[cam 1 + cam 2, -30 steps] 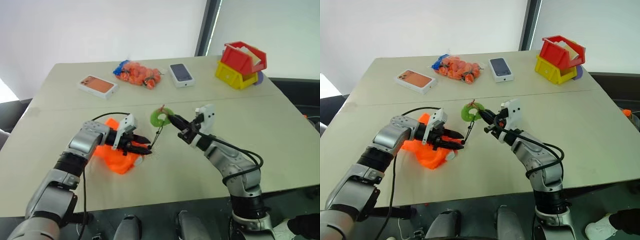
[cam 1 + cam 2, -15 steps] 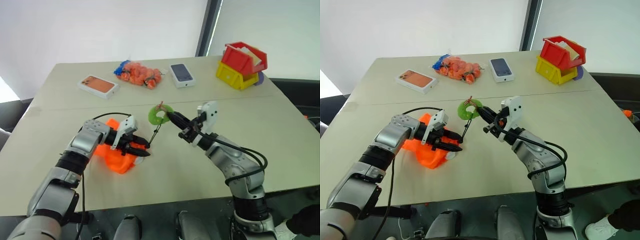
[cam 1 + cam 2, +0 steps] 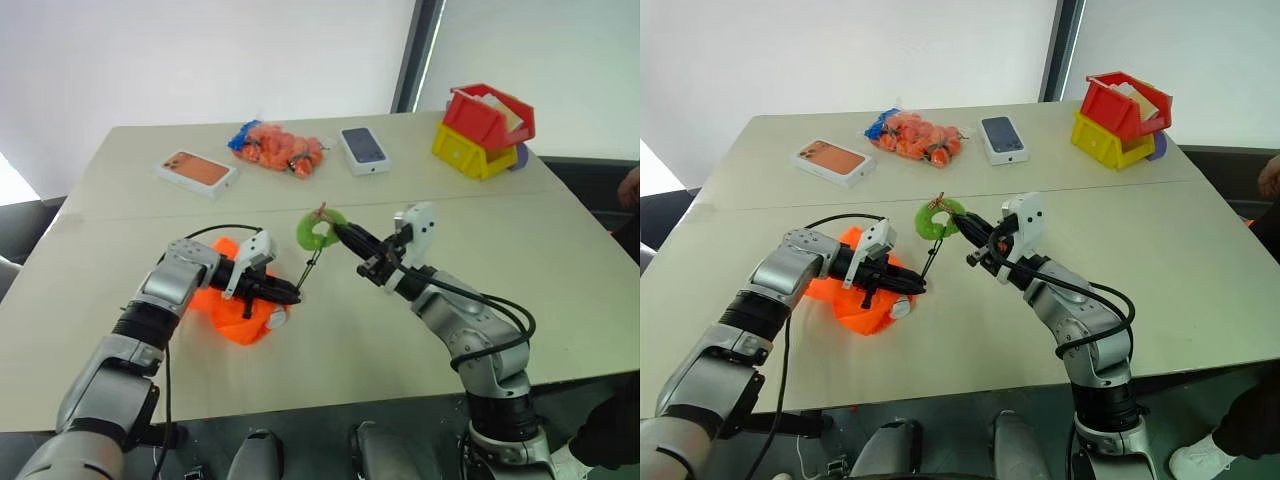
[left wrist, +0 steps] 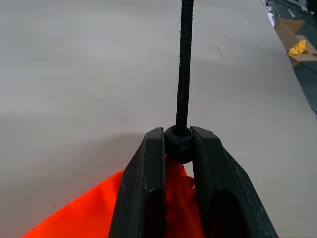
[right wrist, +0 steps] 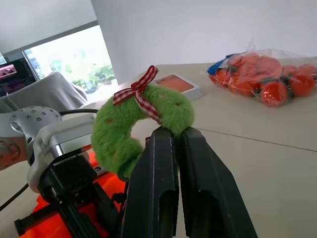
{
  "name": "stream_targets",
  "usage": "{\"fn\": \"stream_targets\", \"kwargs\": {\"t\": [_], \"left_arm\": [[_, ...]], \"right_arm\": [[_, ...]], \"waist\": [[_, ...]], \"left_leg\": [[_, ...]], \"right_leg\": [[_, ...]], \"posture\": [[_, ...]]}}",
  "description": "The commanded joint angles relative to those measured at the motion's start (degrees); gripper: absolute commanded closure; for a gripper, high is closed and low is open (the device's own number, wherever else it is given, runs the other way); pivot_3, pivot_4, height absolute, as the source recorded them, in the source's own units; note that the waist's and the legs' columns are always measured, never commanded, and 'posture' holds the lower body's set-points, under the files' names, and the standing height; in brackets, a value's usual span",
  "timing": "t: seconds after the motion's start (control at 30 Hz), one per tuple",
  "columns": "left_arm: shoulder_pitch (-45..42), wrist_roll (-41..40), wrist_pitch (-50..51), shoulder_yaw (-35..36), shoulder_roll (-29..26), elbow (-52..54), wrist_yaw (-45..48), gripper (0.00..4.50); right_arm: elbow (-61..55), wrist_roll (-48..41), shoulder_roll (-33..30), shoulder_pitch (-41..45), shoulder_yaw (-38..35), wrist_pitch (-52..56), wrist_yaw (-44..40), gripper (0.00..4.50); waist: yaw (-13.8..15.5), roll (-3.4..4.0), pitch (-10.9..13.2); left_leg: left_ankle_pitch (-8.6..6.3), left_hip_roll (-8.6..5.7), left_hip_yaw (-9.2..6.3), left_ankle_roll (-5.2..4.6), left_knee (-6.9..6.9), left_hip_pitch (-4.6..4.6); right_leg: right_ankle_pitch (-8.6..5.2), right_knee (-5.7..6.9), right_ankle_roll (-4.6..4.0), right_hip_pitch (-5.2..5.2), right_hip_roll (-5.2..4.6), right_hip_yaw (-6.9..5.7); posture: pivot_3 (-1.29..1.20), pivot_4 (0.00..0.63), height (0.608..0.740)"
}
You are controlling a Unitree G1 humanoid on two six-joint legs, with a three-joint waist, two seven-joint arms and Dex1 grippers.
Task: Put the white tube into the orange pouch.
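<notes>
The orange pouch lies crumpled on the near half of the table, a soft, bright neon fabric with loose folds. At its right edge a small white, rounded piece touches the fabric; I cannot tell if this is the white tube. Above the pouch a thin, braided black cord rises tight to a fuzzy green ring charm, which carries a little red-and-white checked bow.

The left gripper is closed on the round black cord stopper above the pouch; its two black fingers press it from both sides. The right gripper is shut on the green ring and holds it above the table, so the cord stands stretched between the two grippers.

One second ago the left fingers stood spread over the pouch; now they have clamped together on the stopper. The right gripper keeps its grip on the ring as before.

At the far side lie two flat phone boxes, a clear plastic bag of small orange items, and red and yellow plastic bins.
</notes>
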State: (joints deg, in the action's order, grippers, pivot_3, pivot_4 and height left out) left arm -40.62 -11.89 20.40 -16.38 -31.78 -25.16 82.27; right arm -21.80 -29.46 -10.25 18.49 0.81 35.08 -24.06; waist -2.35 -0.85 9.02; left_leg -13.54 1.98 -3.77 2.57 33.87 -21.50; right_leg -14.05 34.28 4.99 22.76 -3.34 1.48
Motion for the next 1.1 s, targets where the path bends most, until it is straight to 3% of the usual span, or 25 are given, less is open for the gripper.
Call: {"fn": "stream_targets", "kwargs": {"t": [0.03, 0.13, 0.3, 0.7, 1.1], "left_arm": [[0.6, -0.5, -1.0, 1.9, -1.6, 1.6, 0.7, 4.17], [1.3, -2.1, 0.9, 2.6, -1.9, 2.6, 1.6, 4.17], [2.9, -3.1, 1.2, 4.5, -2.3, 5.3, 0.7, 1.77], [6.0, -4.4, 1.8, 7.4, -3.8, 8.2, -1.1, 1.77], [-1.5, -3.6, 1.5, 4.5, -0.5, -3.9, 6.1, 1.77]], "right_arm": [[0.1, 0.4, 0.2, 1.1, -1.1, -2.3, 0.7, 4.5], [0.5, 0.2, 0.1, 1.1, -1.0, -2.8, 0.8, 4.5], [0.8, -0.1, 0.3, 1.3, -0.8, -3.4, 0.8, 4.5], [0.3, -0.7, 0.3, 0.8, -0.4, -3.5, 0.5, 4.5], [-0.4, -1.0, 0.4, 0.7, 0.4, -3.0, 0.3, 4.5]], "waist": [[-0.1, 0.0, 0.0], [-0.1, 0.0, 0.0], [0.0, 0.0, 0.0], [0.0, 0.0, 0.0], [0.0, 0.0, 0.0]], "left_leg": [[0.0, 0.0, 0.0, 0.0, 0.0, 0.0], [0.0, 0.01, 0.0, 0.0, -0.01, 0.0], [0.0, 0.01, 0.0, 0.0, -0.01, -0.01], [0.0, 0.01, -0.01, 0.0, 0.0, 0.0], [0.0, 0.01, -0.01, 0.0, 0.02, 0.0]], "right_leg": [[0.0, 0.0, 0.0, 0.0, 0.0, 0.0], [0.01, 0.02, -0.01, 0.02, 0.01, 0.0], [0.0, 0.01, -0.01, 0.01, 0.01, 0.0], [0.01, 0.03, -0.01, 0.01, 0.01, 0.0], [0.0, 0.03, 0.0, -0.01, 0.02, 0.0]], "posture": [[0.0, 0.15, 0.74], [0.0, 0.15, 0.74], [0.0, 0.15, 0.74], [0.0, 0.15, 0.74], [0.0, 0.15, 0.74]]}}
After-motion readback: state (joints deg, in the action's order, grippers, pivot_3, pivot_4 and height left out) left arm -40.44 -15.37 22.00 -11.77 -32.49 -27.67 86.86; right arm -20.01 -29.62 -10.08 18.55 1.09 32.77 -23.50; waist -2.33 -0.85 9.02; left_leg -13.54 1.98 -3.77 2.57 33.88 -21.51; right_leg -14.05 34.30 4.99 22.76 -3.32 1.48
